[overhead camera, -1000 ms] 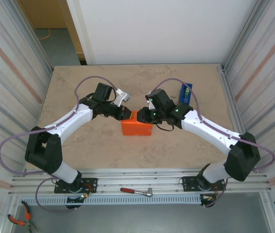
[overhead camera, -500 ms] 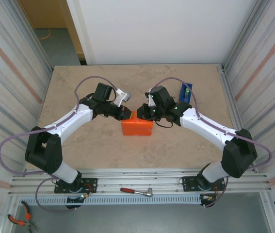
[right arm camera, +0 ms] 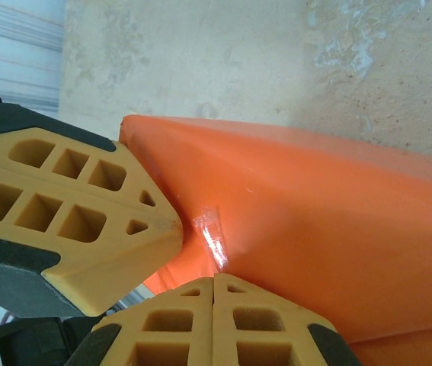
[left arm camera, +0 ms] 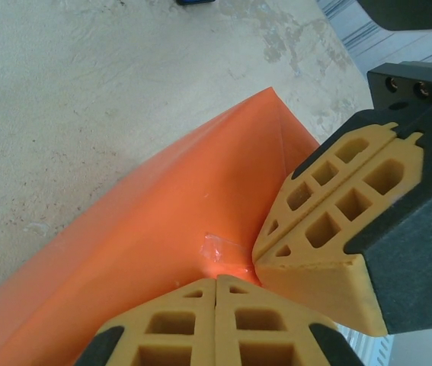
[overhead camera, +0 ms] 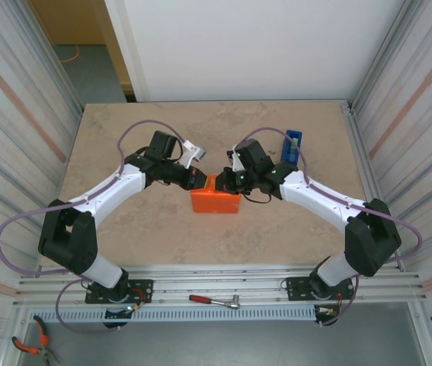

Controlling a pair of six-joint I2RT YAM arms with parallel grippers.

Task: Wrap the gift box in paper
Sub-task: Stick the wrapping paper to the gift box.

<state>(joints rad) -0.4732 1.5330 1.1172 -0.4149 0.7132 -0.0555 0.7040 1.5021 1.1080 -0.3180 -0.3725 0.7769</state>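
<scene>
The orange paper (overhead camera: 216, 201) is folded into a small parcel at the table's middle, and the gift box is hidden inside it. My left gripper (overhead camera: 201, 180) is shut, its tips touching the middle of the parcel's top. My right gripper (overhead camera: 222, 181) is shut too, tips on the same spot from the right. In the left wrist view my left gripper (left arm camera: 216, 280) presses the paper (left arm camera: 155, 221) beside a clear tape strip (left arm camera: 220, 250). The right fingers (left arm camera: 330, 221) nearly touch it. In the right wrist view my right gripper (right arm camera: 214, 279) meets the tape strip (right arm camera: 212, 241) on the paper (right arm camera: 330, 236).
A blue tape dispenser (overhead camera: 292, 145) stands behind the right forearm at the back right. A red-handled tool (overhead camera: 214, 300) lies on the front rail and pliers (overhead camera: 29, 347) lie at the bottom left. Corrugated walls close in on both sides.
The right arm has swung slightly left and drawn its gripper in against the parcel's top. The left arm and the parcel have hardly moved.
</scene>
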